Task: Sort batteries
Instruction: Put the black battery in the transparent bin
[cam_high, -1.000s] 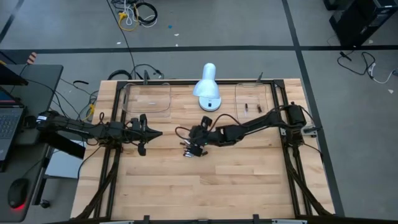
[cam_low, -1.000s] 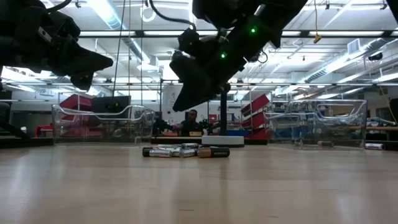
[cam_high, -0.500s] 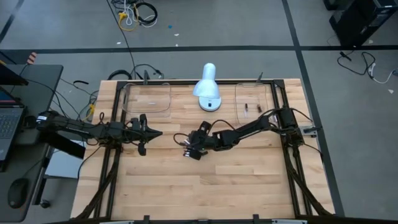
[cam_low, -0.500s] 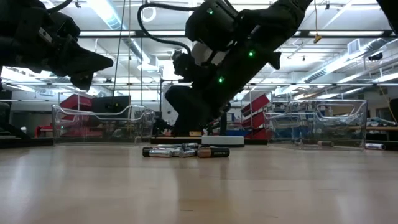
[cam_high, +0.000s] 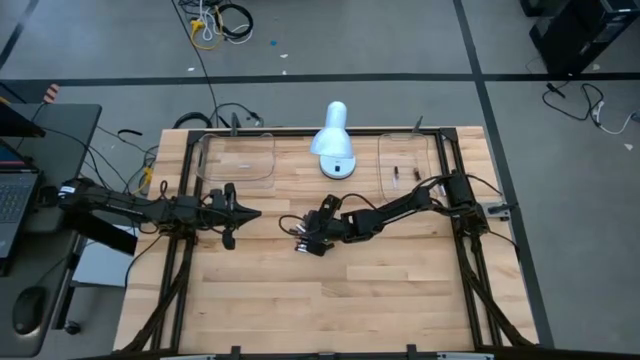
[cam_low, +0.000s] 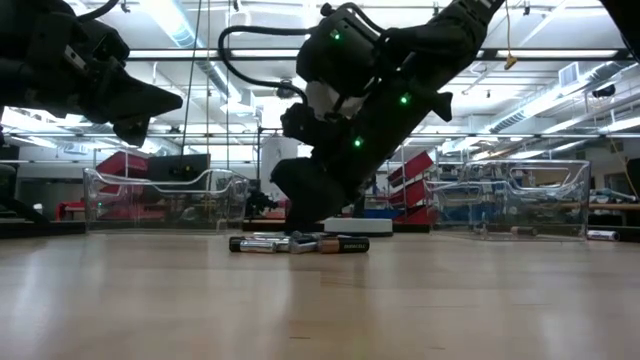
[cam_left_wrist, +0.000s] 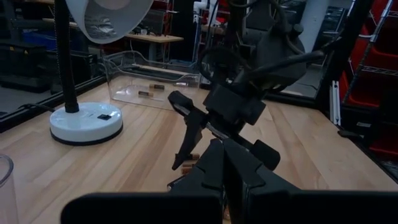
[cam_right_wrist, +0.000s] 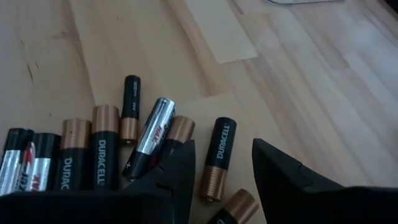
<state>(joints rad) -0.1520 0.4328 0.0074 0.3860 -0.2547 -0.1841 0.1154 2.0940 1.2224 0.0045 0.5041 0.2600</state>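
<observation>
The right pincer (cam_right_wrist: 221, 168) stood part open over the batteries (cam_right_wrist: 99, 152) clustered mid-counter (cam_high: 350, 300), straddling one copper-ended cell (cam_right_wrist: 214, 158) whose long axis ran along the fingers. The left pincer (cam_high: 232, 215), shut, waited well left.

Nine batteries (cam_right_wrist: 217, 158), two trays (cam_high: 238, 157).

light: bright, even | ceiling strips (cam_low: 200, 70) glare | close fingers (cam_right_wrist: 283, 171) blurred
</observation>
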